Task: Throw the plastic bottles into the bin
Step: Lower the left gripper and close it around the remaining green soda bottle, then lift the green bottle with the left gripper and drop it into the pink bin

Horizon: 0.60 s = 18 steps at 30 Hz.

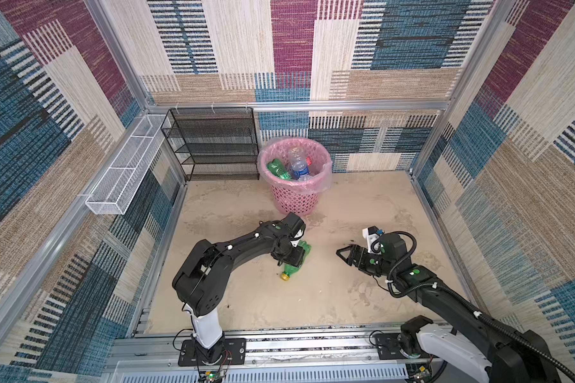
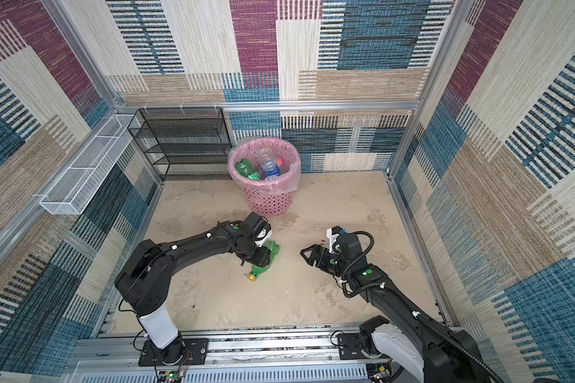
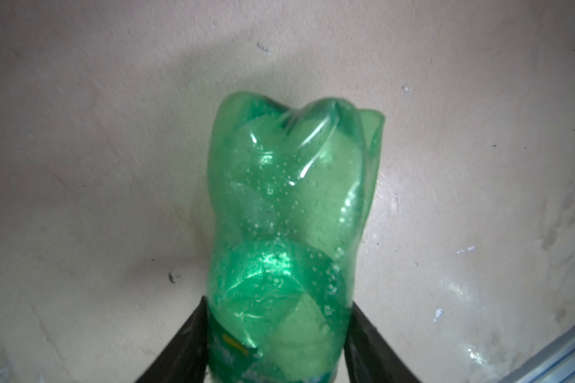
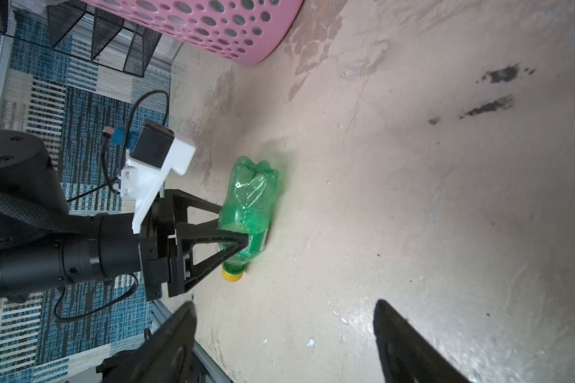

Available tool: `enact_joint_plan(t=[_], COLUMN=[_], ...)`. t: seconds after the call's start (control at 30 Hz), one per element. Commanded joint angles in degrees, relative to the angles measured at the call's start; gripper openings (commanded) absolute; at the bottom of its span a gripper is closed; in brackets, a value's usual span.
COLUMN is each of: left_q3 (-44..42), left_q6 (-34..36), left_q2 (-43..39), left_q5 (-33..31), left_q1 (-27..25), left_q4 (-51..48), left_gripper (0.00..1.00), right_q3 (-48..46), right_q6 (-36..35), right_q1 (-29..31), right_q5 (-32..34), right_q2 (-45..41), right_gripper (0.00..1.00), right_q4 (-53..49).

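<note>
- near right: right gripper [image 4: 284, 311] is held just above the beige floor [image 1: 279, 315], jaws spread, nothing gripped.
- mid-scene: green bottle [image 4: 249, 205] is laid on its side on the floor, yellow cap [image 1: 284, 275] pointed near.
- left gripper [image 4: 233, 226] is pinched on its labelled middle, fingers [image 3: 362, 338] pressed to both sides.
- far centre: pink bin [image 1: 292, 199] is stood well apart from it; binned bottles [image 1: 299, 167] are seen inside.
- far left: black mesh rack [image 1: 213, 146] is set beside the bin.

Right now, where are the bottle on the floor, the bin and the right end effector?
bottle [image 4: 249, 205]: right wrist view, on its green body.
bin [image 1: 292, 199]: a top view, on its pink wall.
right end effector [image 4: 284, 303]: right wrist view, midway between its fingertips.
</note>
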Motion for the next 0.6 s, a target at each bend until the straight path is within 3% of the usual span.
enact_joint_plan(t=[0.0, 0.27, 0.57], left_q3=[-1.42, -6.31, -16.68], left_q6=[0.64, -1.39, -7.19], left_q2=[-0.76, -6.91, -17.59], left_q5=[2.51, 5.12, 11.83], left_q1=[-0.02, 0.57, 5.22], left_q4=[0.13, 0.97, 6.58], left_gripper=[0.60, 0.58, 0.57], right_q3=[0.56, 0.60, 1.26], right_q6=[-0.06, 0.23, 0.47], right_q1=[0.02, 0.02, 0.03], right_q5=[0.08, -1.22, -2.17], right_q2=[0.64, 2.98, 5.21], right_gripper=[0.85, 0.84, 0.84], right_q4=[1.80, 4.26, 5.32])
